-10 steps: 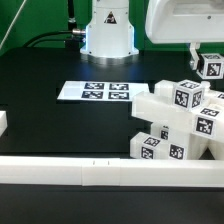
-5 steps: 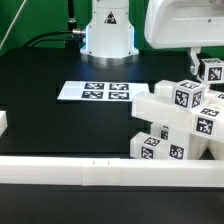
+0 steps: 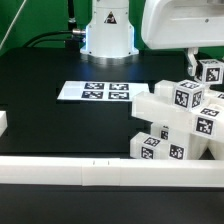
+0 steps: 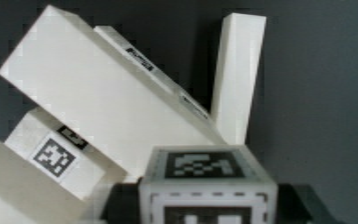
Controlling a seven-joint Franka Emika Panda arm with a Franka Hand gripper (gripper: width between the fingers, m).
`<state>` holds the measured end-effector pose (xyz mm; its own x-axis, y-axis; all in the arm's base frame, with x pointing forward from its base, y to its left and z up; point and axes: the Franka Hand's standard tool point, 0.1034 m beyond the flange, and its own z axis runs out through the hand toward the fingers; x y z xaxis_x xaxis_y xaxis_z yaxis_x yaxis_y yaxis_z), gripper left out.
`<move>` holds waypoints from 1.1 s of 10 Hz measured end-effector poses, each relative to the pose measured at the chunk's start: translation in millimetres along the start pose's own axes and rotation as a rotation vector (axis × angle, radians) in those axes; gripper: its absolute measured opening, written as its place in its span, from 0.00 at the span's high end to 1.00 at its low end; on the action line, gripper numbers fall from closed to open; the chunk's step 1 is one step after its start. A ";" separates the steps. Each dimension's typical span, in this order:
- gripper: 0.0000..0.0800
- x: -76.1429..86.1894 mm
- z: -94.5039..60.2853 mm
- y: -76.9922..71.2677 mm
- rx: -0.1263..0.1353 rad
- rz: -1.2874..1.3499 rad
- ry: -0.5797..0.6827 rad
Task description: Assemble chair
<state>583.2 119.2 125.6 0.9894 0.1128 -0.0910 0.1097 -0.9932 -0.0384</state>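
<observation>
Counts, exterior view: 1 marker board [image 3: 94,92] flat on the table, 4 tags visible on it in two rows of two. 1 white chair assembly [image 3: 178,122] at the exterior view's right, parts stacked tight so the piece count isn't clear; at least 6 square tags facing the camera on it. 1 small tagged post [image 3: 209,70] up above that stack. 1 long white border rail [image 3: 100,172] across the front, 1 short white rail piece [image 3: 3,122] at the left edge. 1 arm base [image 3: 108,30].
</observation>
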 end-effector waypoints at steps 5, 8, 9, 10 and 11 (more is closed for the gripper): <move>0.64 1.5 -0.2 -0.1 0.000 -0.003 0.007; 0.64 -2.3 6.8 8.3 0.000 -0.022 -0.007; 0.64 -4.7 9.0 8.4 -0.001 -0.022 -0.008; 0.64 -5.0 9.1 8.5 -0.001 -0.024 -0.002; 0.64 -4.7 9.1 8.5 -0.001 -0.024 -0.002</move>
<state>578.6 110.4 116.7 0.9864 0.1367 -0.0916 0.1335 -0.9902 -0.0397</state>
